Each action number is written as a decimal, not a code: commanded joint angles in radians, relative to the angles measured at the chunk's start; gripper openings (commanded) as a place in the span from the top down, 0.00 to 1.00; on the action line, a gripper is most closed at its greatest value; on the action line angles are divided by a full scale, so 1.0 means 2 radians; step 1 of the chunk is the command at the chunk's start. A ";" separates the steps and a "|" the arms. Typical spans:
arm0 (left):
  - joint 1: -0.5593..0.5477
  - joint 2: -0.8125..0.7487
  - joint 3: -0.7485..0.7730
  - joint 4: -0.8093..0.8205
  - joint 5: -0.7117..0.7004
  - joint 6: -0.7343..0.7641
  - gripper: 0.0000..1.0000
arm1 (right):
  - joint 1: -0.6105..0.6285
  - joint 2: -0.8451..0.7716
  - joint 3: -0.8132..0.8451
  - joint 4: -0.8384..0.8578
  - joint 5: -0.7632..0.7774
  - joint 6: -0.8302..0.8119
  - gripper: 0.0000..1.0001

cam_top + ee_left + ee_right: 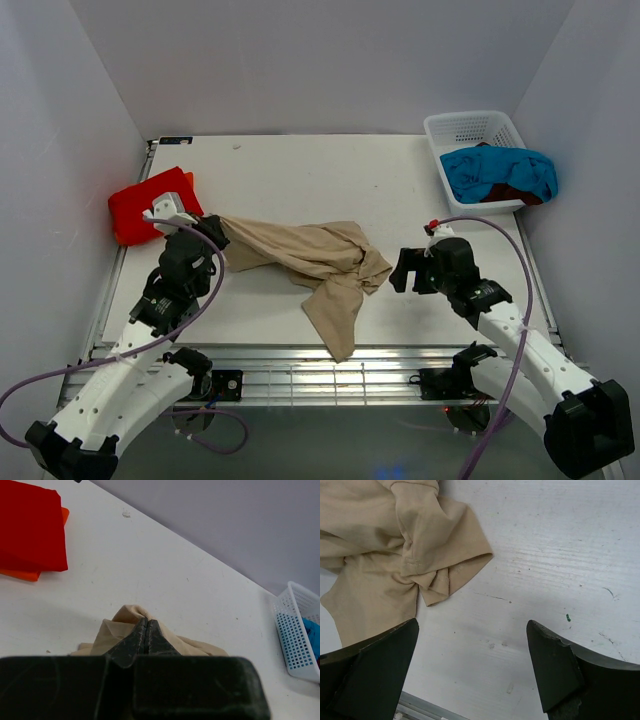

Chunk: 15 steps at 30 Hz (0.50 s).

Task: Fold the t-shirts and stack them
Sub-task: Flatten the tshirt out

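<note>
A crumpled tan t-shirt (315, 262) lies stretched across the middle of the table. My left gripper (215, 230) is shut on its left end; the left wrist view shows the jaws (146, 625) pinching a fold of tan cloth (122, 622). A folded bright red t-shirt (145, 203) with orange beneath lies at the far left, also in the left wrist view (32, 527). My right gripper (405, 270) is open and empty just right of the tan shirt (415, 555). A turquoise-blue shirt (490, 170) and a dark red one (518, 190) lie in the basket.
A white plastic basket (470, 128) stands at the back right corner, also seen in the left wrist view (295, 630). White walls enclose the table on three sides. The metal rail (330, 375) runs along the near edge.
</note>
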 commanded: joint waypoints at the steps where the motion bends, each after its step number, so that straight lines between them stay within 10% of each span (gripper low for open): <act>1: 0.000 0.003 0.018 -0.023 -0.012 0.002 1.00 | 0.003 0.033 -0.015 0.075 -0.037 0.010 0.07; 15: 0.000 0.009 0.004 -0.025 0.011 -0.003 1.00 | 0.008 0.154 0.017 0.214 -0.071 0.020 0.21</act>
